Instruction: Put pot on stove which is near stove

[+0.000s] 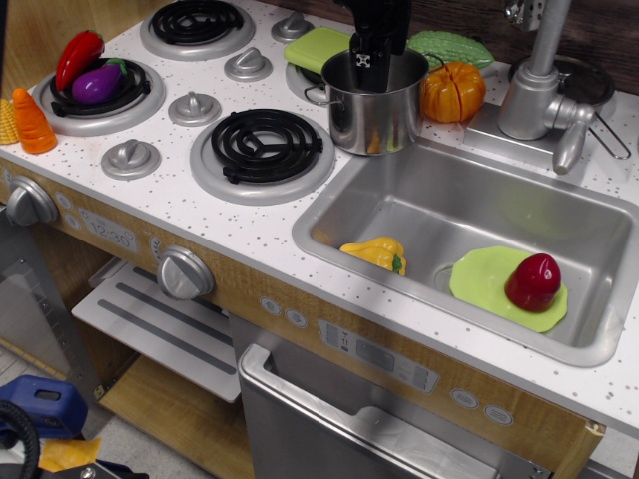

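Where the frame begins at the bottom, a wooden toy-kitchen front shows a silver oven door handle (pixel 329 404), an open shelf, and two round silver dials (pixel 185 272) set into the wood trim. Down in the left corner, a blue object (pixel 45 401) lies on the floor.

Above the trim runs a white speckled countertop (pixel 250 225). On its right, a steel sink (pixel 469 215) holds a yellow toy pepper (pixel 376 253) and a green plate (pixel 489 284) with a dark red toy fruit (pixel 532 282) resting on it.

Left of the sink lies the stove (pixel 264 150), a black coil in a silver dish, bare. Small silver dome knobs (pixel 194 107) sit between the burners. At the left edge, an orange toy carrot (pixel 33 122) stands beside a burner carrying a purple eggplant (pixel 97 83) and a red pepper (pixel 78 56).

Just behind and to the right of the bare burner, at the sink's back corner, stands the pot (pixel 374 105), upright and apart from the coil. Beyond it lie a green block (pixel 318 47), an orange pumpkin (pixel 452 92) and a grey faucet (pixel 534 90).

From the top edge, the black gripper (pixel 371 58) hangs straight down into the pot's mouth, its tip below the rim; whether the fingers pinch the rim I cannot tell.
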Controlling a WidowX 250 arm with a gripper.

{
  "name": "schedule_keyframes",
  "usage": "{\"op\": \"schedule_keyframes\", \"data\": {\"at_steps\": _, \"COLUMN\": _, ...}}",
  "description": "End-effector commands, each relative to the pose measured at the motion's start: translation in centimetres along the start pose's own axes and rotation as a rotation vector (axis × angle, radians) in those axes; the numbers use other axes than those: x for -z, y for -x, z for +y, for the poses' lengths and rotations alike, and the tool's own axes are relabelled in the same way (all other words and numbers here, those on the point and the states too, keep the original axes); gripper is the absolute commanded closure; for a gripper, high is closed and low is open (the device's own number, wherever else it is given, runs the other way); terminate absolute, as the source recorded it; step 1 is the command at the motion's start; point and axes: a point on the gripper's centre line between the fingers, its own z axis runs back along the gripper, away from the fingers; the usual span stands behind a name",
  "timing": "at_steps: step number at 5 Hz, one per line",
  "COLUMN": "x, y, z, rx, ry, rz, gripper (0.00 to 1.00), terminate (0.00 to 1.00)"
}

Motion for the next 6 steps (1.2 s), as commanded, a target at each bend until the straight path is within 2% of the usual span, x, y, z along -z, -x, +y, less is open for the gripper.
{"op": "schedule_keyframes", "data": {"at_steps": 1, "x": 0.0, "y": 0.0, "z": 0.0, "rx": 0.0, "ry": 0.0, "rz": 0.0, "gripper": 0.0, "terminate": 0.0}}
{"op": "schedule_keyframes", "data": {"at_steps": 2, "x": 0.7, "y": -0.3, "z": 0.3, "rx": -0.014, "ry": 0.002, "rz": 0.038, "gripper": 0.0, "terminate": 0.0}}
{"op": "schedule_keyframes", "data": {"at_steps": 4, "x": 2.0, "y": -0.4, "z": 1.1, "rx": -0.064, "ry": 0.032, "rz": 0.047, "gripper": 0.0, "terminate": 0.0}}
{"op": "schedule_keyframes", "data": {"at_steps": 5, "x": 2.3, "y": -0.5, "z": 1.2, "rx": -0.071, "ry": 0.041, "rz": 0.067, "gripper": 1.0, "terminate": 0.0}}
{"op": "schedule_keyframes", "data": {"at_steps": 6, "x": 2.4, "y": -0.6, "z": 1.1, "rx": -0.067, "ry": 0.045, "rz": 0.066, "gripper": 1.0, "terminate": 0.0}}
